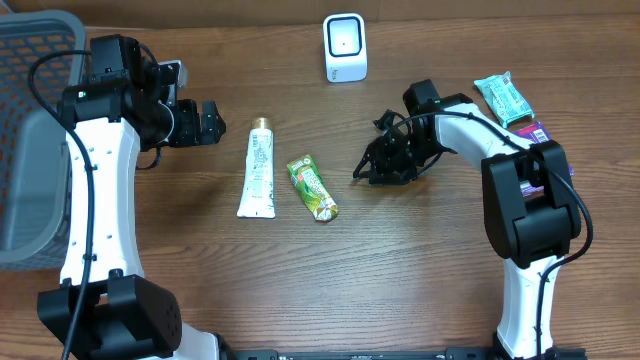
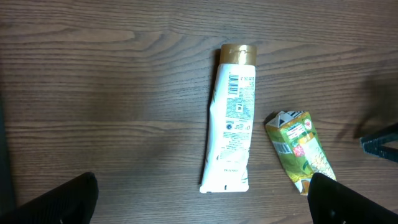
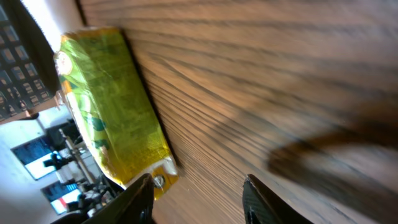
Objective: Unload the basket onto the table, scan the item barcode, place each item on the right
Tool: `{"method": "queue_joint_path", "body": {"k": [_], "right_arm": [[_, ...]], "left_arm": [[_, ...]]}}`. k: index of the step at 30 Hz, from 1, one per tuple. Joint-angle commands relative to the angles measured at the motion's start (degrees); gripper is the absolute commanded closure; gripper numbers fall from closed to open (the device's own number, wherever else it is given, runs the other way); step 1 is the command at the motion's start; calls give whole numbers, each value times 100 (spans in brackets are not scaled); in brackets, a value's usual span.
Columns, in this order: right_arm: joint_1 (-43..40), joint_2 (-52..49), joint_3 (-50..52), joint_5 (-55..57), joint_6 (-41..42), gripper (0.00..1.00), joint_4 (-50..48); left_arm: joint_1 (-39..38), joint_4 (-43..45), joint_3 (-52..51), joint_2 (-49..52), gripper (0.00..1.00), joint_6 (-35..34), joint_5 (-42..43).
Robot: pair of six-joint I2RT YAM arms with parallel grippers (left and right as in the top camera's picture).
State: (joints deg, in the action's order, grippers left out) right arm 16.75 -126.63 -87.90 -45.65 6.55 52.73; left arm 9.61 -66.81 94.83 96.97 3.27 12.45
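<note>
Low, right end effector [image 1: 363, 172] released near green pouch [image 1: 312, 187]; left end effector [image 1: 217, 122] wide open.

A wooden table [image 1: 300, 290] carries a grey mesh basket [image 1: 30, 45] at its left edge. Near the middle lies a white tube [image 1: 257, 172], flat, printed side up, its gold cap [image 1: 261, 124] pointing to the far edge. At far right rests a teal snack packet [image 1: 502, 98]; just beside it is a purple packet [image 1: 540, 131], mostly hidden.

Left hand [image 2: 205, 202] gaping; right [image 3: 196, 194] seemingly ajar
</note>
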Motion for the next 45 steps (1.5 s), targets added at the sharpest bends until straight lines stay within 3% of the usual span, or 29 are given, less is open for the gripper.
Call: {"method": "queue_joint_path", "body": {"k": [1, 9, 20, 26, 29, 32, 38, 41, 45], "right_arm": [[415, 282, -203, 140, -592, 49, 2], [1132, 282, -238, 514, -826, 44, -262], [1196, 289, -1069, 702, -787, 42, 413], [1665, 286, -1045, 1182, -31, 41, 422], [1978, 284, -909, 1902, 518, 26, 310], [2225, 284, -662, 2173, 796, 26, 44], [2247, 284, -463, 2529, 1263, 39, -264], [2232, 284, -411, 2549, 1305, 51, -439], [2232, 284, -317, 2546, 1344, 75, -579]], "left_arm": [[11, 0, -7, -184, 1, -70, 50], [11, 0, -7, -184, 1, -70, 50], [11, 0, -7, -184, 0, -70, 50], [11, 0, -7, -184, 0, -70, 50], [11, 0, -7, -184, 1, -70, 50], [11, 0, -7, -184, 1, -70, 50], [11, 0, -7, -184, 0, -72, 50], [11, 0, -7, -184, 1, -70, 50], [9, 0, -7, -184, 0, -70, 50]]}}
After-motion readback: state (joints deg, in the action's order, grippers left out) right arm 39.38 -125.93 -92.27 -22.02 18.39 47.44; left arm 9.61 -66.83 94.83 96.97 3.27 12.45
